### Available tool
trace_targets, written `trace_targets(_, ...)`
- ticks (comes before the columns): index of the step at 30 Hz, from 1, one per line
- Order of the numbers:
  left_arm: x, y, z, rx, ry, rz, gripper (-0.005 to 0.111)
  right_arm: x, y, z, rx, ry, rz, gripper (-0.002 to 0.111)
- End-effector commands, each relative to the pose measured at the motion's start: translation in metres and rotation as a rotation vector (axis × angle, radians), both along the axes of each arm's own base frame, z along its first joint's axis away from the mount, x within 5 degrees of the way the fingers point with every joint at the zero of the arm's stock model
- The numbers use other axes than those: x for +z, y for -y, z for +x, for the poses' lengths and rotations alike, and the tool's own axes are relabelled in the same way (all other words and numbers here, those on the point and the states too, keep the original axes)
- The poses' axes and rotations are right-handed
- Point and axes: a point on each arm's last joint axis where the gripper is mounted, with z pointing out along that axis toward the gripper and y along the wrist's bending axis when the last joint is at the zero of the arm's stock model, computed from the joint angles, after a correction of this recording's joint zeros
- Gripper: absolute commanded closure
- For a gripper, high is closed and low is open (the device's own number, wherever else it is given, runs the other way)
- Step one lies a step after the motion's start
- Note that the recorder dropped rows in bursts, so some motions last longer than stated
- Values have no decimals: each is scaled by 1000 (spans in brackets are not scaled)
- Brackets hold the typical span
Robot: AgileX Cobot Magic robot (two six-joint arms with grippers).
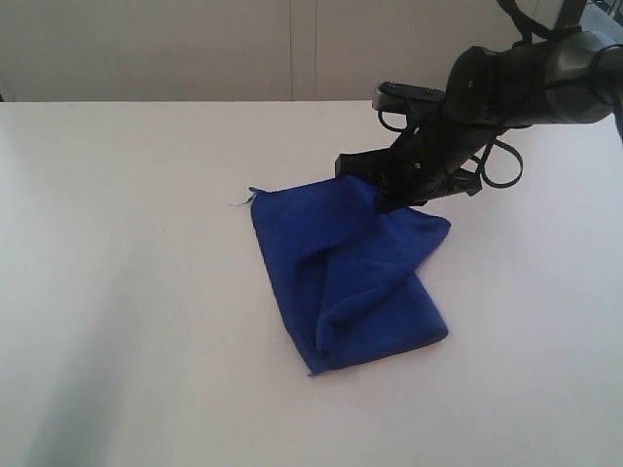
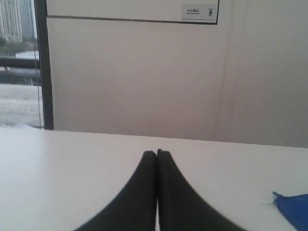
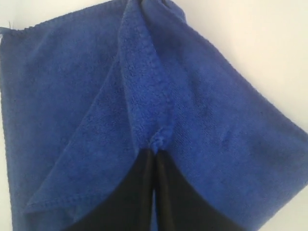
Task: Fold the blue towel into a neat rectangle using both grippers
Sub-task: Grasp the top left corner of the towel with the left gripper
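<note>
The blue towel (image 1: 350, 282) lies loosely doubled over on the white table (image 1: 127, 292), with one flap lifted toward its far edge. My right gripper (image 1: 384, 202) reaches down from the upper right to that far edge. In the right wrist view the right gripper (image 3: 156, 150) is shut on a pinched ridge of the blue towel (image 3: 192, 96). My left gripper (image 2: 157, 153) is shut with nothing between its fingers, well above bare table, and only a corner of the towel (image 2: 293, 209) shows off to one side. The left arm does not show in the exterior view.
A loose thread (image 1: 237, 202) sticks out from the towel's far left corner. A pale wall (image 1: 292, 49) stands behind the table's back edge. The left wrist view also shows a dark window frame (image 2: 42, 62) past the table.
</note>
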Motion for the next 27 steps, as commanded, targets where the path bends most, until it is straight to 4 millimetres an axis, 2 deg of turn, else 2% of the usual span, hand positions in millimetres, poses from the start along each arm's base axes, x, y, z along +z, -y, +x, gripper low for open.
trace_targets(1, 10, 2, 2, -33, -68, -166, 107, 3, 3, 2, 5, 24, -16, 108)
trace_targets(5, 38, 9, 19, -93, -207, -83, 107, 2, 3, 1, 3, 6, -14, 108)
trace_targets(6, 55, 14, 34, -141, -299, -50, 107, 2, 3, 0, -5, -10, -12, 108)
trace_targets(7, 61, 16, 41, -163, -343, -37, 107, 2, 3, 0, -11, -16, -10, 108)
trace_targets(8, 72, 21, 60, -221, -453, -9, 107, 1, 3, -1, -11, -20, -10, 108)
trace_targets(9, 73, 23, 71, -241, -516, 0, 107, 1, 3, -1, -10, -25, -11, 108)
trace_targets(10, 71, 28, 93, -295, -653, 7, 107, 1, 3, -1, -10, -27, -12, 108)
trace_targets(11, 70, 30, 102, -315, -705, 4, 107, 1, 3, -1, -10, -27, -12, 108)
trace_targets(13, 55, 33, 135, -347, -871, -36, 107, 1, 3, -2, -8, -34, -13, 108)
trace_targets(15, 32, 36, 178, -362, -1030, -70, 107, 1, 3, -2, -4, -35, -20, 108)
trace_targets(16, 26, 37, 190, -372, -1068, -75, 107, 1, 3, -2, -4, -35, -20, 108)
trace_targets(19, 12, 51, 225, -428, -1153, -64, 107, 1, 4, -1, -1, -24, -25, 108)
trace_targets(24, 3, 105, 298, -581, -1173, 95, 107, 0, 5, 1, 17, -11, -57, 108)
trace_targets(27, -5, 125, 323, -623, -1172, 135, 107, -2, 5, 1, 12, -11, -56, 108)
